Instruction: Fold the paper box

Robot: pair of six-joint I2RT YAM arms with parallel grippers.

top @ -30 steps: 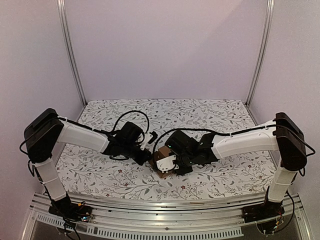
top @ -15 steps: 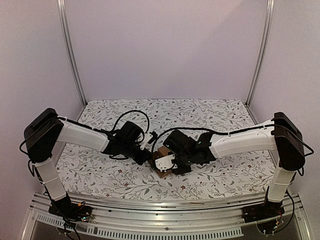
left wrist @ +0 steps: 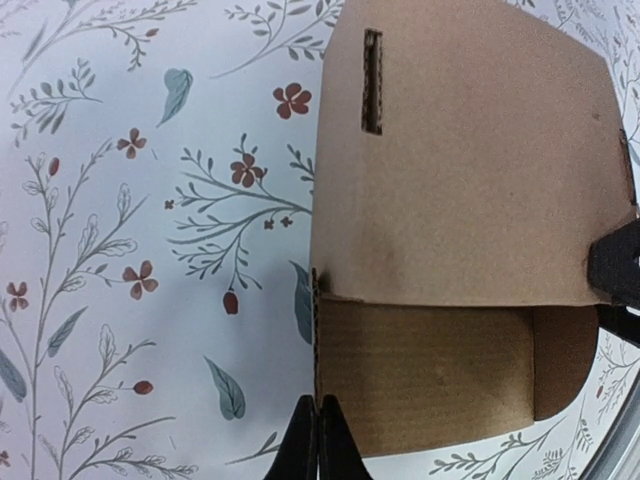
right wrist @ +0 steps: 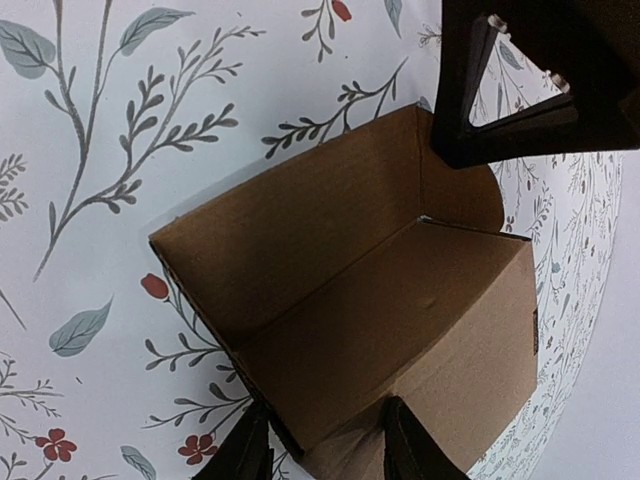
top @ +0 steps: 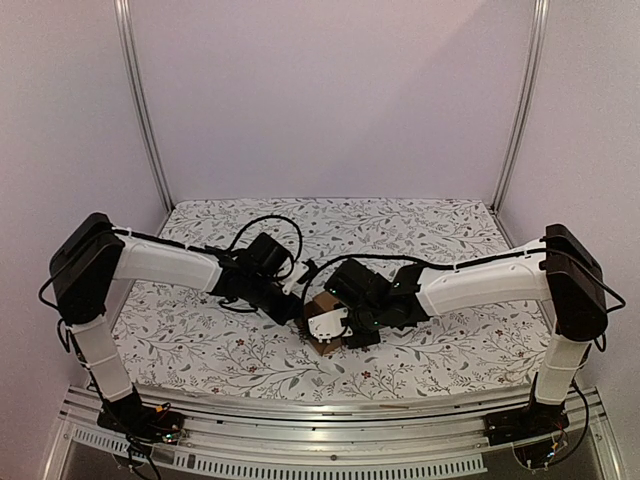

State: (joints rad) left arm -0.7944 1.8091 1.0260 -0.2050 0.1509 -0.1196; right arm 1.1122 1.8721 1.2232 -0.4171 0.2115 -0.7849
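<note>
Two arms: I see both meeting at the paper box [top: 320,303], which sits on the flowered desk [top: 190,350] at mid-width, toward the near edge.
Left fingers: the left gripper [left wrist: 318,438] is pressed fully together, with its tips at a corner edge of the box. I cannot tell whether any card is nipped between them.
Right fingers: the right gripper [right wrist: 325,445] stands partly apart, one finger on either side of a box corner. To me it looks clamped on that wall.
Box from the fingers: it is just right of the left tips and just left of the right ones. Neither arm is nearer, since both are at the card.
Long axis: I judge it runs roughly left to right, from one gripper to the other. The top view hides too much to confirm this.
Facing: the hollow inside opens toward the right wrist camera. The face with the slit [left wrist: 372,80] is turned to the left wrist camera.
Loose end: a rounded tuck flap [left wrist: 562,372] stands out, not yet tucked.
Next move, my judgement: hold with the right and push that flap across the long axis with the left.
</note>
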